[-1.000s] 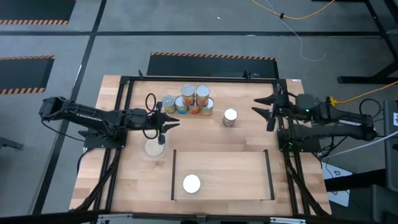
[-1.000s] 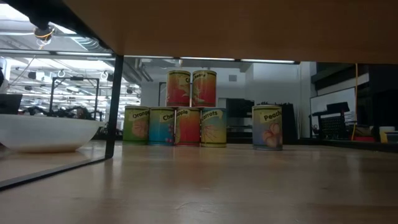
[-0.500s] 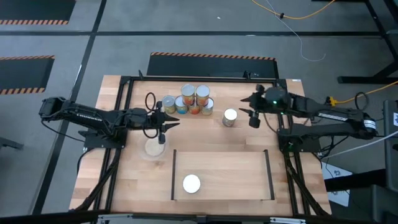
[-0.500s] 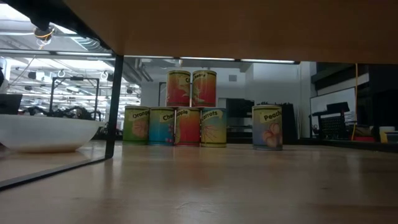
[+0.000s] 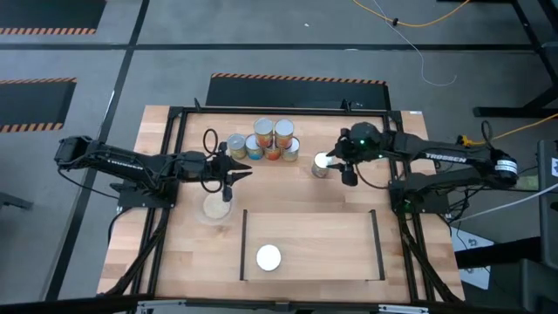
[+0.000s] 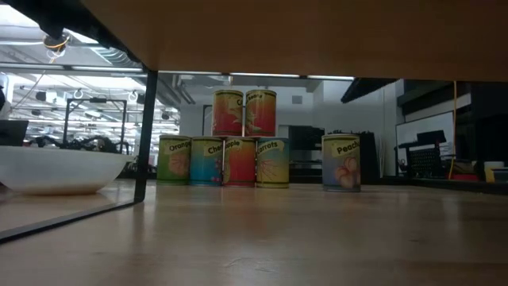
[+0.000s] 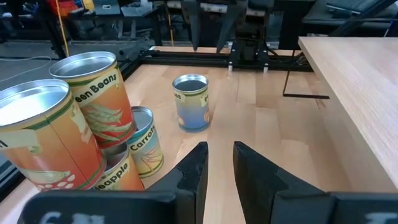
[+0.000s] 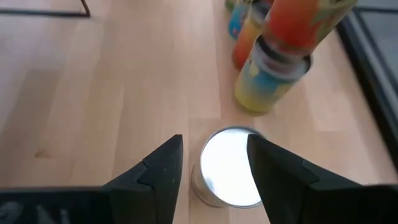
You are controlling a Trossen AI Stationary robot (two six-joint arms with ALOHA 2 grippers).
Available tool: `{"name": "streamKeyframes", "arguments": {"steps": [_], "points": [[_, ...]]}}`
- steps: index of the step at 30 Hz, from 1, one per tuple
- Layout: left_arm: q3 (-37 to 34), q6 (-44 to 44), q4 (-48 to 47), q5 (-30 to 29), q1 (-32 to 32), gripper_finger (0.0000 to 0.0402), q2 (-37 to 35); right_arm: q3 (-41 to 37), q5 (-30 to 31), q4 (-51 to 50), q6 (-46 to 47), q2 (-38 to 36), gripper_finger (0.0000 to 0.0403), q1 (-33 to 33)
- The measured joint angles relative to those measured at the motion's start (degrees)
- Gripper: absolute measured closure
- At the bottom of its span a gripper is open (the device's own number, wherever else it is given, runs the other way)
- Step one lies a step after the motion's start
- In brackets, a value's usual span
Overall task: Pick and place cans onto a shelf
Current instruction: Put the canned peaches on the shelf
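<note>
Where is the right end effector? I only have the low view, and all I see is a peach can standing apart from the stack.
Observer: The right end effector hangs over that lone can. Its fingers are open, one to each side of the can's shiny top, and not closed on it.
Operator: Is anything on the shelf yet?
Observer: Yes, one can stands on the shelf, near its left end.
Operator: And the other arm?
Observer: The left end effector waits beside the stack of cans, its fingers slightly apart and holding nothing.
</note>
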Motion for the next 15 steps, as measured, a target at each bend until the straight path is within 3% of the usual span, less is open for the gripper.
{"name": "streamKeyframes", "arguments": {"steps": [15], "points": [[0.0, 0.0, 0.0, 0.0, 0.0, 0.0333, 0.0, 0.0, 0.2, 0.0, 0.0, 8.5, 0.0218, 0.0]]}}
